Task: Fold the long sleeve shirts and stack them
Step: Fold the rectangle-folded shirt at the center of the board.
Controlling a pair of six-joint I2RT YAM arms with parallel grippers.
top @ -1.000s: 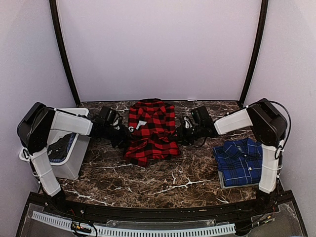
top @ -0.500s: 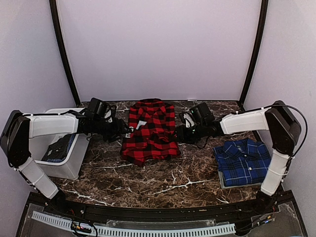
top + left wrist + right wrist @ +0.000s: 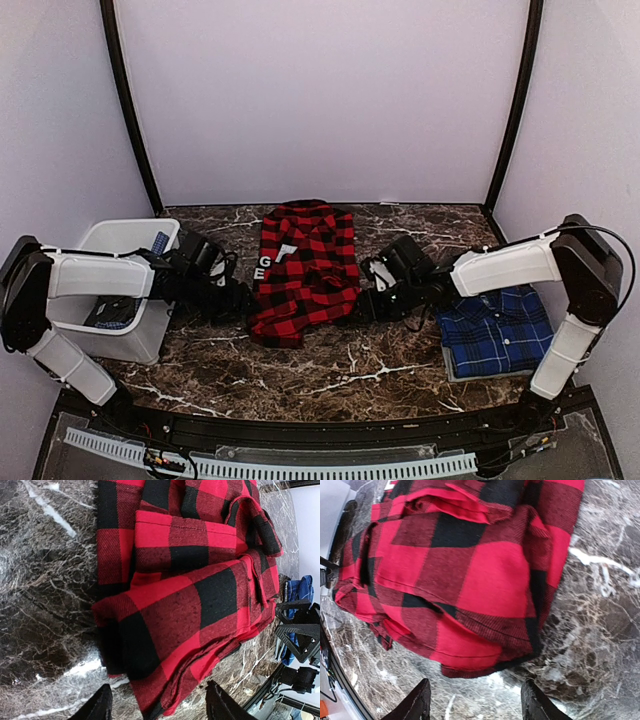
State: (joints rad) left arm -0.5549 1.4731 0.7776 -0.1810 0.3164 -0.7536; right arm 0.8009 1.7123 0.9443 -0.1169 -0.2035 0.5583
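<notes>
White letters [image 3: 262, 268] "G" and "E" on the red-and-black shirt [image 3: 310, 270]; left and right jaws part open, empty.

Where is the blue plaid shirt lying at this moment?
In the top view, the blue plaid shirt lies folded near the right edge of the table, apart from the red checked shirt at the centre.

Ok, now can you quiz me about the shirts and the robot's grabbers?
1. True or false: the red shirt lies between the left gripper and the right gripper.
2. Where is the blue shirt? A: on the red shirt. B: on the table's right side, by the right arm. C: in the bin.
3. Fill in: both grippers' jaws are ____.
Key: 1 true; 2 B; 3 open.
</notes>
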